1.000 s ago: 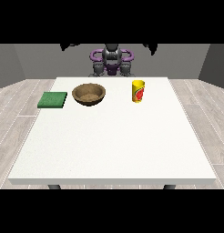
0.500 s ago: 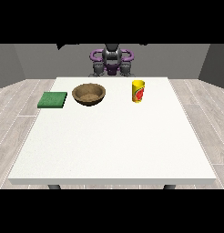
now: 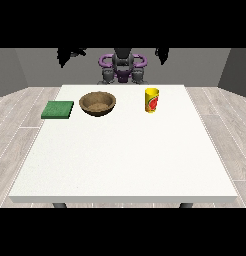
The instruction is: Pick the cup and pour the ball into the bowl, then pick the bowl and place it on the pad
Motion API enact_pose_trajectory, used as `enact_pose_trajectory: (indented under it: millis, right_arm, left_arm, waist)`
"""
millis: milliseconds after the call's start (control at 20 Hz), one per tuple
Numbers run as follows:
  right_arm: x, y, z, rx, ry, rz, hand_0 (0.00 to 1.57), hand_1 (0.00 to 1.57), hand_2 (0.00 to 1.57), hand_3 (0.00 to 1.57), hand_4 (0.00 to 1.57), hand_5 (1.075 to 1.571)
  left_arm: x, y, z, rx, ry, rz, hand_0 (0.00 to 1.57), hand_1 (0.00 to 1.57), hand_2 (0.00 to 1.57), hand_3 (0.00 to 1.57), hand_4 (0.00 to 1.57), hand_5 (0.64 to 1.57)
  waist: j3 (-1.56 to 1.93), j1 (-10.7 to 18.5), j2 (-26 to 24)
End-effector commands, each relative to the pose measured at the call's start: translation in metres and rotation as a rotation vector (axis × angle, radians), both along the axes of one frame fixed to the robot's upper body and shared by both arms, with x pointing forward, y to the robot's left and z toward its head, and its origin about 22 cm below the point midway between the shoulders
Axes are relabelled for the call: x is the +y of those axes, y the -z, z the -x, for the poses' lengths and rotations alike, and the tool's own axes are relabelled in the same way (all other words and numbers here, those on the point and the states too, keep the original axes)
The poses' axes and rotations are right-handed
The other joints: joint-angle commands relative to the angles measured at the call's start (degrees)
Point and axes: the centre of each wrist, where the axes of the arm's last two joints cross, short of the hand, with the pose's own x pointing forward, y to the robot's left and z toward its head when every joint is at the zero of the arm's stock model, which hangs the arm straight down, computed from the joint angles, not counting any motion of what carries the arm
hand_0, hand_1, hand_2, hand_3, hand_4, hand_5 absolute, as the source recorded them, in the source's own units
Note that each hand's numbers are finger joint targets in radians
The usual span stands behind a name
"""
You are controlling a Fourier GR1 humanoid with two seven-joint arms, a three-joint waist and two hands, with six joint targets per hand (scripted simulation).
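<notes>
Grey walls and pale plank flooring all round, and a big white desk (image 3: 125,155) fills the middle of the room with the robot parked at its far edge. Nothing's been touched as far as I can judge, so we're at the very first step: getting hold of the cup.

That yellow cup with the red label (image 3: 152,100) stands upright toward the far side, a bit to the view's right. Can't see any ball from where I'm standing; it's presumably down inside. A brown wooden bowl (image 3: 97,104) sits well apart from it to the view's left, and a flat green square pad (image 3: 58,109) lies just beyond that, close to the desk's left edge.

Both hands are up high and back by the wall: the hand at the view's right (image 3: 162,54) and the hand at the view's left (image 3: 69,54). They're just dark shapes to me, so I cannot tell whether either is open or closed.

Next move, I reckon, is bringing the nearer hand down beside the cup and closing round it without tipping it. Plenty of bare desk toward the near side; the pad's the only thing hugging an edge.
</notes>
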Motion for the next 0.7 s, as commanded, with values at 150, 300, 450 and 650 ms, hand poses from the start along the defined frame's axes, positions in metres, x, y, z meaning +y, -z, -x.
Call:
enact_pose_trajectory:
  millis: [150, 300, 450, 650]
  right_arm:
    - [0.010, 0.006, -0.020, -0.068, -0.027, 0.007, 0.00, 0.00, 0.00, 0.00, 0.17, 1.570]
    - [-0.029, -0.016, -0.038, -0.169, 0.017, 0.023, 0.00, 0.00, 0.00, 0.00, 0.19, 1.571]
    - [-0.012, -0.002, -0.027, -0.117, -0.015, 0.016, 0.00, 0.00, 0.00, 0.00, 0.18, 1.571]
    - [-0.013, -0.021, -0.050, -0.123, -0.013, 0.013, 0.00, 0.00, 0.00, 0.00, 0.19, 1.571]
  left_arm:
    - [0.008, 0.021, -0.034, -0.092, -0.048, -0.076, 0.00, 0.00, 0.00, 0.00, 0.00, 1.478]
    - [0.018, 0.021, -0.043, -0.171, -0.042, -0.073, 0.00, 0.00, 0.00, 0.00, 0.00, 1.465]
    - [0.046, 0.066, -0.040, -0.119, -0.072, -0.045, 0.00, 0.00, 0.00, 0.00, 0.00, 1.464]
    - [0.028, 0.086, -0.058, -0.104, -0.065, -0.076, 0.00, 0.00, 0.00, 0.00, 0.00, 1.486]
  waist:
    - [0.00, -1.09, 5.40]
    - [0.00, -0.25, 10.39]
    - [-0.02, -1.40, 7.67]
    - [-0.01, -1.68, 7.54]
